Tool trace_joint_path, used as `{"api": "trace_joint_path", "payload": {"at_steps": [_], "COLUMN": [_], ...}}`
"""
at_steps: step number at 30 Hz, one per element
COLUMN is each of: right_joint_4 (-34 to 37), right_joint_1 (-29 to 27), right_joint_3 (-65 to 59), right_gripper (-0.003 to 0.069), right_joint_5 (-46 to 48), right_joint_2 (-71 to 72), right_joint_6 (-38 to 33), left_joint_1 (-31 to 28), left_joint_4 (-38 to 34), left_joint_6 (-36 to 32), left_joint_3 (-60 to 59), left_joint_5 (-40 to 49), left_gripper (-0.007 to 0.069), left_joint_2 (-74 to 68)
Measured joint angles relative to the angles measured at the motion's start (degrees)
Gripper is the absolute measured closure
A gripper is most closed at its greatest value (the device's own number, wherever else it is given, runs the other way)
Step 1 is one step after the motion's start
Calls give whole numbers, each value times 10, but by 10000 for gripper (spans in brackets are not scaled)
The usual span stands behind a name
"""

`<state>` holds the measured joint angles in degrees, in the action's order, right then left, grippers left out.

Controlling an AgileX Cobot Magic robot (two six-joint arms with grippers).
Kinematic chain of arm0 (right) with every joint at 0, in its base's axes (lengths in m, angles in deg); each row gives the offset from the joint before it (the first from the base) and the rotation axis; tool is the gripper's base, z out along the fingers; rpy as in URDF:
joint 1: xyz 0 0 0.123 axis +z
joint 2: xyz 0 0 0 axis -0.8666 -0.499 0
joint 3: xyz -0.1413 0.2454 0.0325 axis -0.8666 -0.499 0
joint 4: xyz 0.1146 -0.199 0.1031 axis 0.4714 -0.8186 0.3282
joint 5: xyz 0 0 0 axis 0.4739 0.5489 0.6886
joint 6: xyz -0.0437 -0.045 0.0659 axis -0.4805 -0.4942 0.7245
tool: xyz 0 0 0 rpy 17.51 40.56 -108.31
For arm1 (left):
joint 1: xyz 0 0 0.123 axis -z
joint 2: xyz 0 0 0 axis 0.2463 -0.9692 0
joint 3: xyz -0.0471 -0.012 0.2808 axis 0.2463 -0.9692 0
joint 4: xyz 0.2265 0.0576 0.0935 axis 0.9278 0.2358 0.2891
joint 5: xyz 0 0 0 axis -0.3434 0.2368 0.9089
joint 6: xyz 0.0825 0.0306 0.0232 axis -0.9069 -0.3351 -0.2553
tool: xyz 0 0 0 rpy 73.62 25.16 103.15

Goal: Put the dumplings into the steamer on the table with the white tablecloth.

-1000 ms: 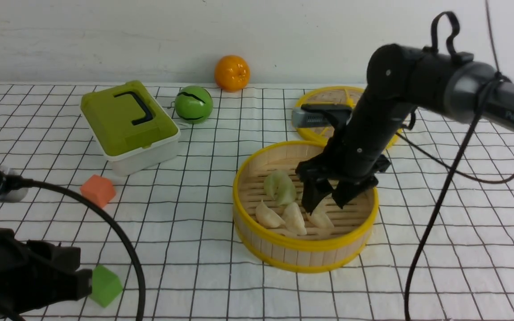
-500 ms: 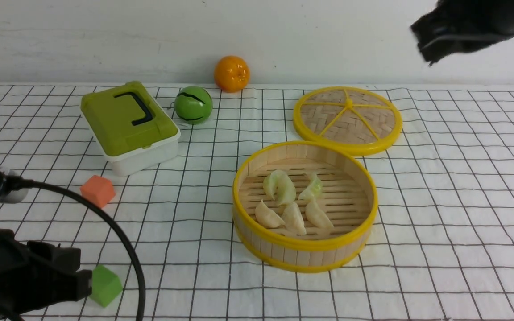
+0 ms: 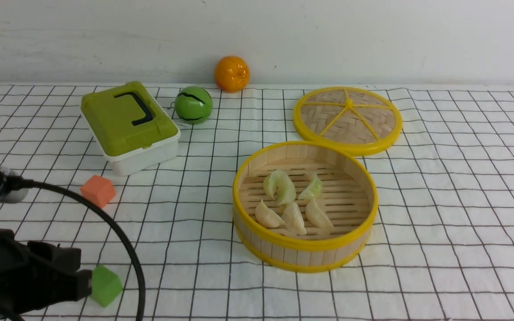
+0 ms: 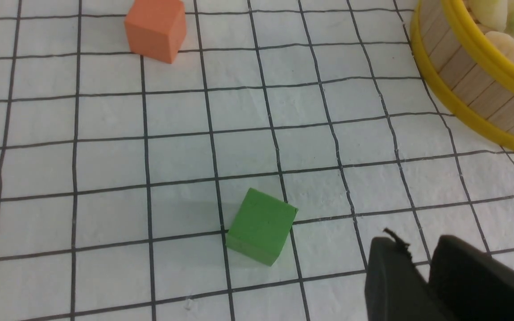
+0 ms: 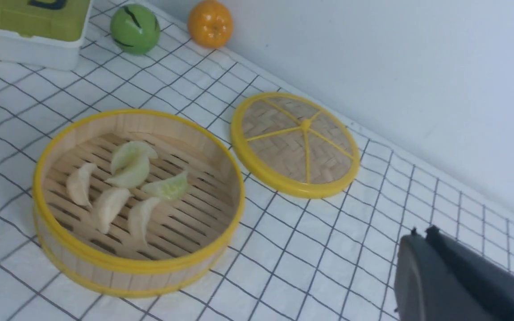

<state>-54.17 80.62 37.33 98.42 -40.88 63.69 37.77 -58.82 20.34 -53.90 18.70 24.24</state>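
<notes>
White gridded cloth (image 3: 440, 200) covers the counter; the steamer (image 3: 305, 247) holds the dumplings (image 3: 293, 217). Both end effectors, left (image 4: 422, 267) and right (image 5: 420, 240), look empty, the right closed and the left partly open, so the loading seems finished.

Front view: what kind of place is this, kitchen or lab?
Likely a lab test bench: grid-printed tablecloth against a bare wall, toy dumplings in a steamer, loose foam-like cubes.
</notes>
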Motion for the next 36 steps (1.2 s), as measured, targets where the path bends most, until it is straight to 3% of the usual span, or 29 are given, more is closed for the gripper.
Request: {"api": "trace_joint_path", "payload": {"at_steps": [8,16,23,30,36], "right_joint_4": [-10,1,10,53,140], "right_joint_1": [0,0,-9,-141,-230], "right_joint_3": [-287,-446,-516,-518,-518], "right_gripper": [662,657,653,650,647], "right_joint_5": [-165,-204,-247,-196,-140], "right_joint_2": [147,151,198,383,402], "right_joint_6": [-1,-1,31,72,74], "left_joint_1": [0,0,0,0,0], "left_joint_4": [0,0,0,0,0], "left_joint_6": [0,0,0,0,0], "left_joint_3": [0,0,0,0,0], "left_joint_5": [0,0,1,2,4], "left_gripper": [479,475,468,459,456], "left_joint_2": [0,0,0,0,-1]}}
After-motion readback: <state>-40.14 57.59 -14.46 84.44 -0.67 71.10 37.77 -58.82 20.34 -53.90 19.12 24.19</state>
